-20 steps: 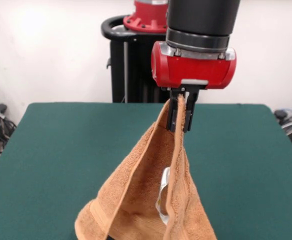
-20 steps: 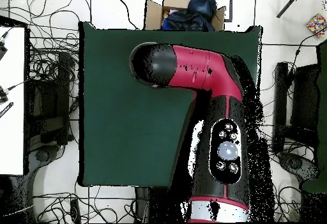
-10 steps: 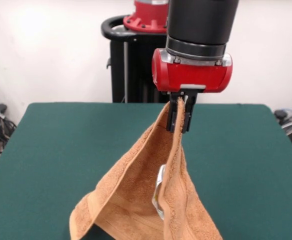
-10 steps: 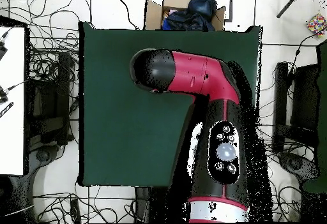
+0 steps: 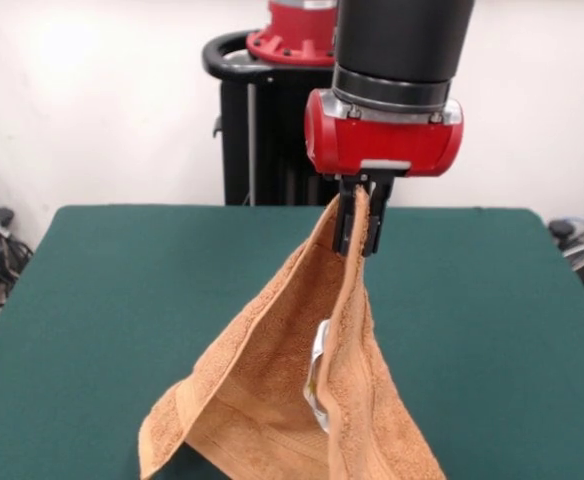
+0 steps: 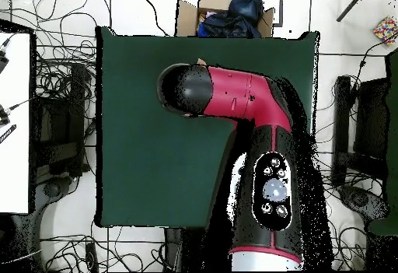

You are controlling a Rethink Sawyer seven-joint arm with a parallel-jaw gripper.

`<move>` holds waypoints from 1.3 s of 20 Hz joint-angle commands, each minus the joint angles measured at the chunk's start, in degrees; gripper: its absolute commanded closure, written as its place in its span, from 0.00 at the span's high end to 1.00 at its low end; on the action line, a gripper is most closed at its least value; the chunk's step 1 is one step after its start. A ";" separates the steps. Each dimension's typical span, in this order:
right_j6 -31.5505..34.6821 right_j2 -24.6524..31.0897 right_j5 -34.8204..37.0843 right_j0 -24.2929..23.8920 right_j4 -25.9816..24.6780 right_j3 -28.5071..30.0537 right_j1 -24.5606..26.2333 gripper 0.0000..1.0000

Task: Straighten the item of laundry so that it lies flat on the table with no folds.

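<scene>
In the front view my gripper (image 5: 360, 222) is shut on one corner of the item of laundry (image 5: 272, 390), an orange-tan terry washcloth. The cloth hangs from that corner as a folded cone, and its lower part spreads toward the near edge of the green table (image 5: 112, 290). A small white tag (image 5: 318, 385) shows in the fold at the middle of the cloth. From overhead the arm (image 6: 233, 103) covers the gripper and nearly all of the cloth; only a tiny orange tip (image 6: 200, 61) peeks out above it.
A cardboard box with dark cloth (image 6: 225, 13) stands just past the table's top edge in the overhead view. Cables lie on the floor around the table (image 6: 140, 130). The black pedestal (image 5: 252, 120) rises behind the table's far edge.
The gripper has sunk slightly and stays shut on the cloth corner. The hanging cloth has swung a little, its lower left corner shifting left since a second ago.
</scene>
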 commanded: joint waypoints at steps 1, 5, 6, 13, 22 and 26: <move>9.24 1.48 -4.95 0.71 -0.54 10.12 -1.15 0.00; 9.85 1.24 -8.15 1.25 -1.53 12.11 -0.79 0.00; 9.95 1.21 -9.04 1.36 -1.75 12.69 -0.79 0.00; 9.77 0.95 -10.54 1.71 -1.83 14.07 -0.50 0.00; 8.69 1.14 -11.25 1.69 -2.23 17.50 -1.95 0.00; 8.62 1.18 -12.12 1.92 -2.45 19.89 -3.24 0.00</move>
